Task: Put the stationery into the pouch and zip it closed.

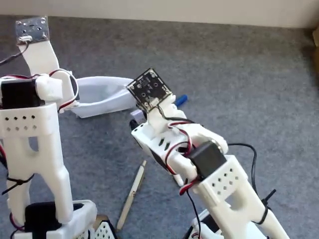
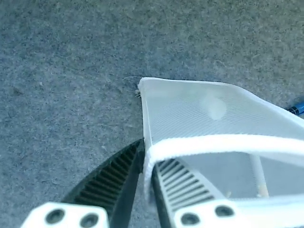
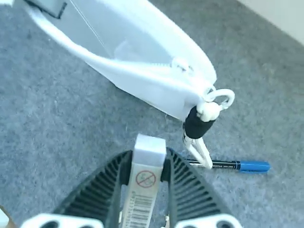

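The white mesh pouch [image 1: 102,97] lies open on the grey carpet. My left gripper [image 2: 145,154] is shut on the pouch's [image 2: 204,111] rim at one end, holding the mouth up. A thin pale stick shows through the mesh inside. My right gripper [image 3: 148,156] is shut on a white block with a barcode label [image 3: 145,178], just short of the pouch's [image 3: 118,52] zipper end and its pull ring [image 3: 211,108]. In the high view this gripper [image 1: 136,118] sits beside the pouch. A blue-capped pen [image 3: 235,166] lies by the zipper pull. A beige pen [image 1: 132,193] lies between the arms.
Grey carpet [image 1: 239,64] covers the whole surface, with bare room to the right and behind the pouch. The blue pen's cap [image 1: 181,99] pokes out past the right arm's camera board. A pale wall runs along the far edge.
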You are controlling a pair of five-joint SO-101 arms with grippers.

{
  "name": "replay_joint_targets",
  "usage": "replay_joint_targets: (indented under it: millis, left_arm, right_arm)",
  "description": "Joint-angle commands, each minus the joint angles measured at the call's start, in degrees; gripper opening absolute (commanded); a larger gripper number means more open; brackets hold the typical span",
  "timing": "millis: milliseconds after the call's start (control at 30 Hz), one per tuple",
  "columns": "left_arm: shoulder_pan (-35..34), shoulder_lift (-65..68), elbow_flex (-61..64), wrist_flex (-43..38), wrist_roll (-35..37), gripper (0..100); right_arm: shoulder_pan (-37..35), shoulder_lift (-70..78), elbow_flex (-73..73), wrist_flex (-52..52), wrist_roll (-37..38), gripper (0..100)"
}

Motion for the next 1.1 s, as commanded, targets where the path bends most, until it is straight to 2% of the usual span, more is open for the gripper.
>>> replay_joint_targets:
  millis: [0, 167, 600, 900, 1067]
  left_arm:
    - [1.1, -2.0, 2.5, -3.2, 0.7, 1]
    - [1.4, -1.9, 4.5, -4.9, 0.7, 1]
    - [1.0, -1.9, 6.1, -6.5, 0.7, 1]
    - [1.0, -1.9, 6.1, -6.5, 3.0, 1]
    - [1.0, -1.9, 6.1, -6.5, 3.0, 1]
  right_arm:
    - [0.5, -3.5, -0.6, -1.4, 0.3, 0.4]
    - [0.5, -3.8, -0.5, -2.9, -0.3, 0.4]
    - [0.4, -4.4, -0.7, -9.5, -19.3, 0.4]
    - [-3.3, -4.4, -0.8, -10.0, -20.2, 0.4]
    - [-3.2, -7.6, 1.5, -16.3, -20.4, 0.4]
